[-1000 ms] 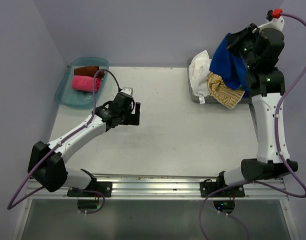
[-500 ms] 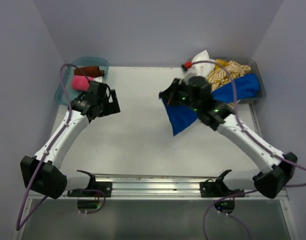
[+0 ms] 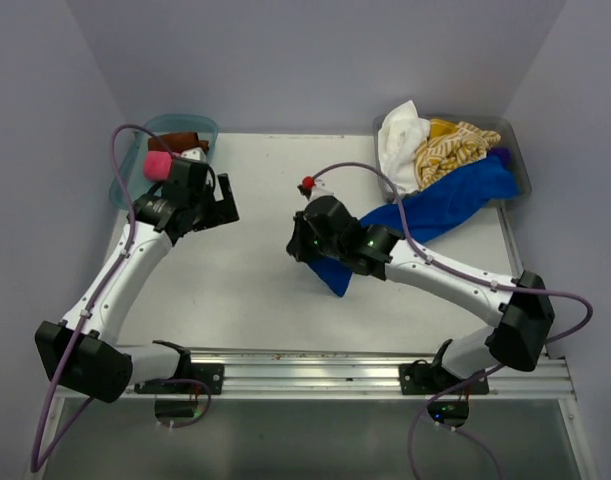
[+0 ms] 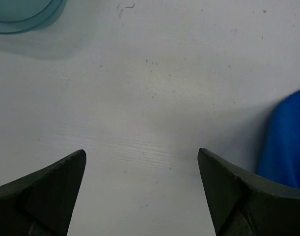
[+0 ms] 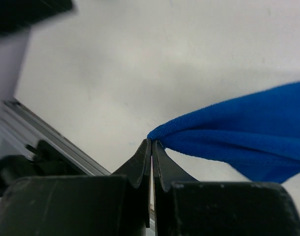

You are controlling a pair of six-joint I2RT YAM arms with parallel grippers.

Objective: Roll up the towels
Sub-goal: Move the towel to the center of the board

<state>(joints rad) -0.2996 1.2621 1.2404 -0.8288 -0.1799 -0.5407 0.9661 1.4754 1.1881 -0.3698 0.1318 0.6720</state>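
Two fingers of my right gripper [image 5: 152,143] are pressed together on a folded edge of the blue towel [image 3: 435,205]. I hold this edge over the middle of the table [image 3: 255,300], and a corner of the cloth hangs down below my wrist. From there the towel runs to the far right, where its other end lies over the near rim of the grey bin [image 3: 516,150]. Inside the bin a white towel [image 3: 397,135] and a mustard striped towel [image 3: 450,145] are heaped together. My left gripper [image 4: 141,152] hovers over the table on the left, its fingers wide apart with nothing between them. At the far left, the teal tray [image 3: 200,125] holds a pink rolled towel [image 3: 157,165] and a brown rolled towel [image 3: 175,141].
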